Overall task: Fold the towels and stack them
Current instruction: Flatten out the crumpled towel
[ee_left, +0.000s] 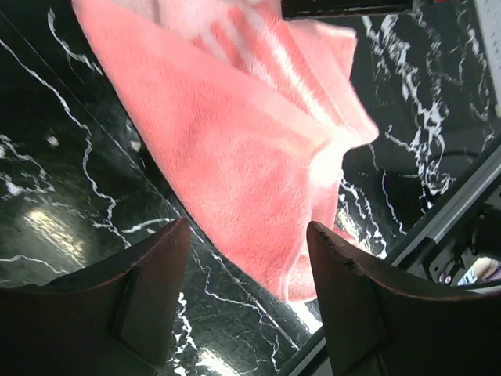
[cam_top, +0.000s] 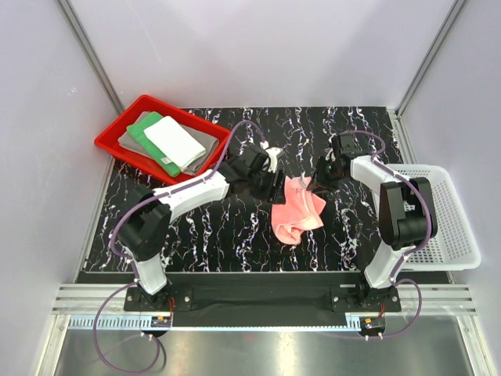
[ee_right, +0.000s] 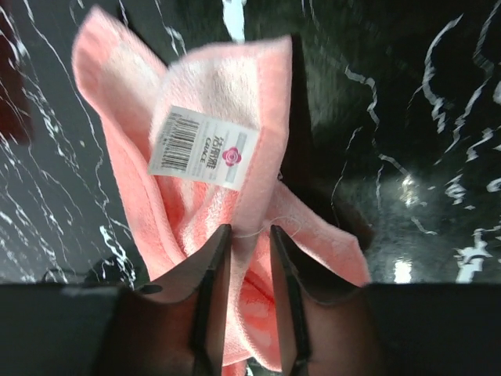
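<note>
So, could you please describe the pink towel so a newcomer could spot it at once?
Start at the black marble-patterned table, between the two arms. Near its middle lies a crumpled salmon-pink cloth towel, part of it between the right pincer's open fingers. Unlike the three folded cloth towels stacked in the red plastic tray, it is loose, unfolded and the only pink thing.

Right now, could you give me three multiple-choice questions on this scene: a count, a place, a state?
1. Towels in the tray: A one, B three, C five.
2. The pink towel lies: A in the tray, B on the floor, C on the table.
3. The right pincer is: A closing on the pink towel, B wide open, C out of view.
Answers: B, grey, green and white are stacked there; C, marble shows around it; A, its fingers are closing around it.
</note>
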`<state>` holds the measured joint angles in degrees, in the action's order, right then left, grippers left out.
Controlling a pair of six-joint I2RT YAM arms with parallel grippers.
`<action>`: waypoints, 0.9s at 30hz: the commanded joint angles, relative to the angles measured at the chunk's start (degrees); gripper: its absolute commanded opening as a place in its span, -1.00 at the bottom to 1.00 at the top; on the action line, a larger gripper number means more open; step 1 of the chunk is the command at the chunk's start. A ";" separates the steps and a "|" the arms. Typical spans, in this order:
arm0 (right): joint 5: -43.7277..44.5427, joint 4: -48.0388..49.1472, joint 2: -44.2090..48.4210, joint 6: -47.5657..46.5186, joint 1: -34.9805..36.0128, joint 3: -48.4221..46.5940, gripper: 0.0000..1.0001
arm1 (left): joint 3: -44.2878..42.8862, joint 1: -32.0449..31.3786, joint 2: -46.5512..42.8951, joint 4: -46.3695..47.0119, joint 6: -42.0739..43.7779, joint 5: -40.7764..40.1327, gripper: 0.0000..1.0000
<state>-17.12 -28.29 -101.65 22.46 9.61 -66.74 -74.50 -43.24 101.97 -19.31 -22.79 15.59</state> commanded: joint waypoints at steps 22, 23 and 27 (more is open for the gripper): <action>-4.77 5.97 10.41 1.62 0.50 6.36 -1.00 | -16.03 0.79 17.73 -0.64 -6.92 -5.14 0.40; -4.06 5.45 10.68 1.62 0.50 6.27 -1.00 | -16.03 0.79 17.91 -0.90 -6.57 -5.05 0.33; -3.53 5.18 11.64 1.89 0.50 6.18 -1.00 | -14.36 0.88 17.47 1.11 -6.48 -2.16 0.28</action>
<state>-22.00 -23.49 -92.82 23.79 9.74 -60.51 -88.38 -42.68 119.55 -20.38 -29.02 11.38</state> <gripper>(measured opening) 0.012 0.648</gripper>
